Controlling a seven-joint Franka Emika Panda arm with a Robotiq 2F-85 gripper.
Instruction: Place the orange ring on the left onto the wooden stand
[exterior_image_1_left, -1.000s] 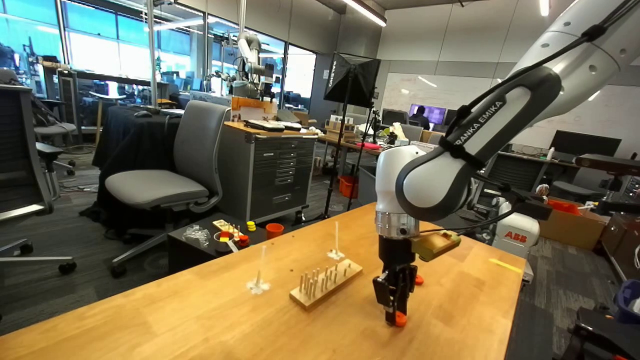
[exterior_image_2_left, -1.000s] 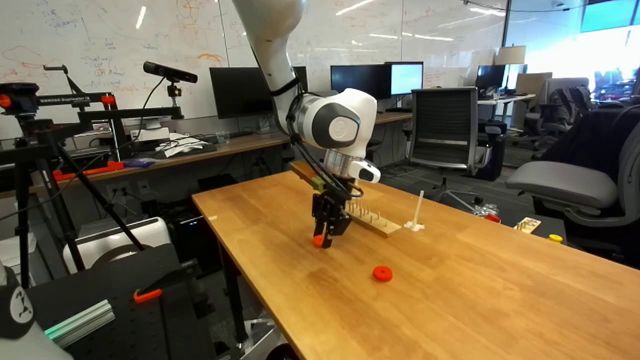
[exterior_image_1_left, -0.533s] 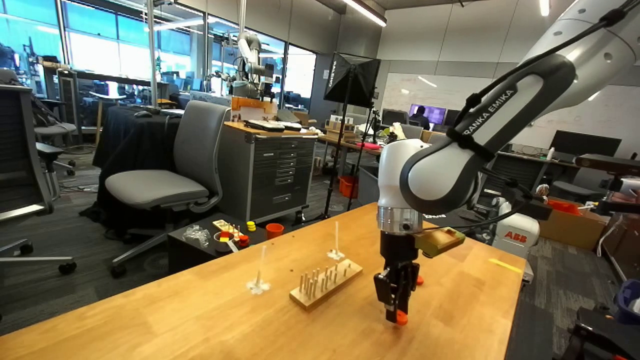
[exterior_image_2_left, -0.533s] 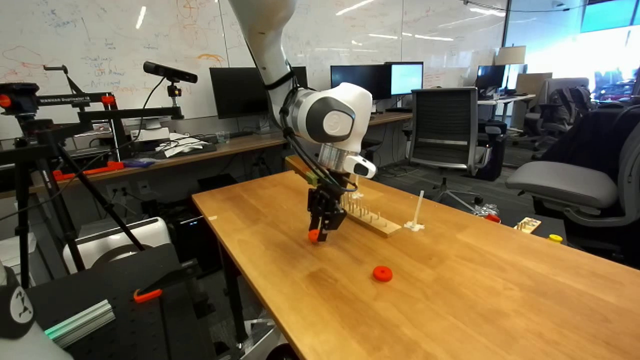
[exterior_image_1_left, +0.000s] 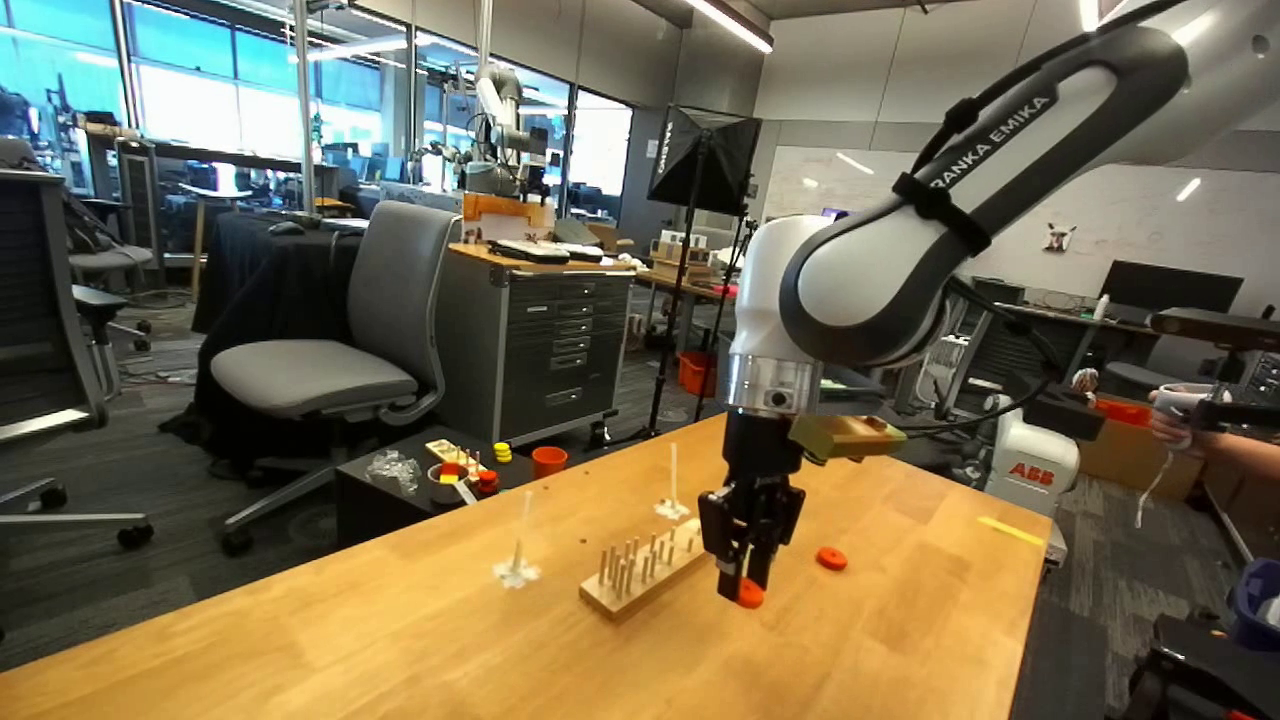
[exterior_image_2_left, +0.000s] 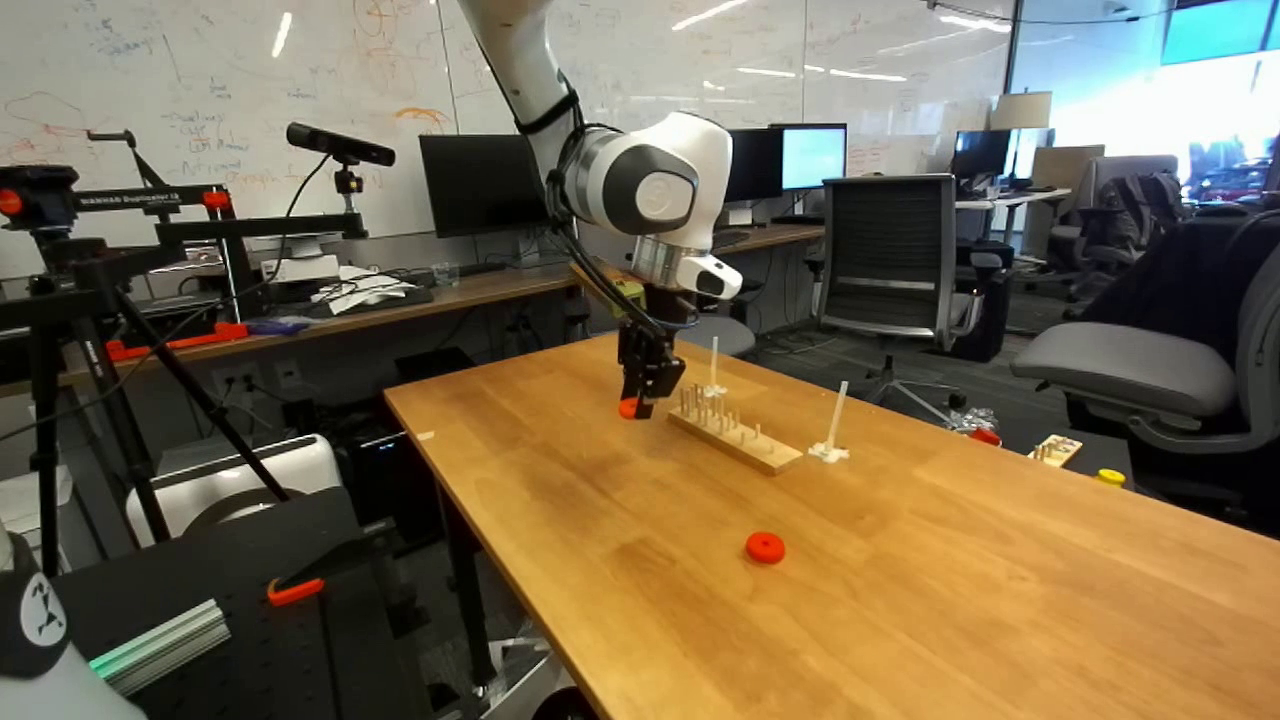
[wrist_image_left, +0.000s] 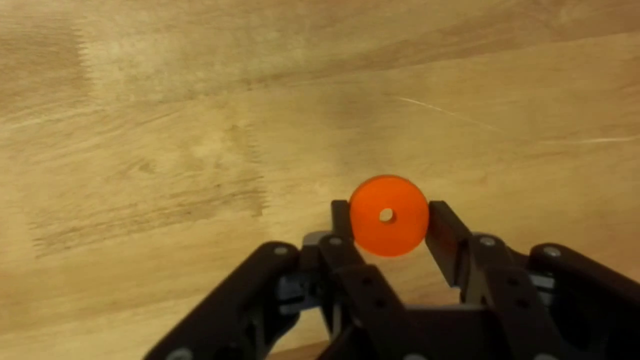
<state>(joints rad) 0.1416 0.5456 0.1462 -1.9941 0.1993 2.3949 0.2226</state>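
My gripper (exterior_image_1_left: 744, 588) is shut on an orange ring (exterior_image_1_left: 751, 595), the left one of two alike in both exterior views. In the wrist view the ring (wrist_image_left: 389, 237) lies flat between the two fingertips (wrist_image_left: 387, 212), touching both, with the tabletop showing through its hole. In an exterior view the ring (exterior_image_2_left: 627, 408) is partly hidden by the gripper (exterior_image_2_left: 637, 402) and appears held above the table. The pale wooden stand (exterior_image_1_left: 607, 600) with several thin pegs lies beside the gripper; it also shows here (exterior_image_2_left: 772, 459). The second orange ring (exterior_image_1_left: 832, 559) lies on the table, also seen in an exterior view (exterior_image_2_left: 765, 547).
Two single thin upright pegs (exterior_image_1_left: 522, 535) (exterior_image_1_left: 673, 478), with white stuff at their feet, stand on the table just beyond the wooden stand. A low black side table (exterior_image_1_left: 375, 520) with cups and small parts stands past the table edge. A person's hand (exterior_image_1_left: 1172, 425) shows at far right.
My gripper has lifted the ring off the table and moved it closer to the wooden stand. The second ring and the stand have not moved. A person's hand has come in at far right.
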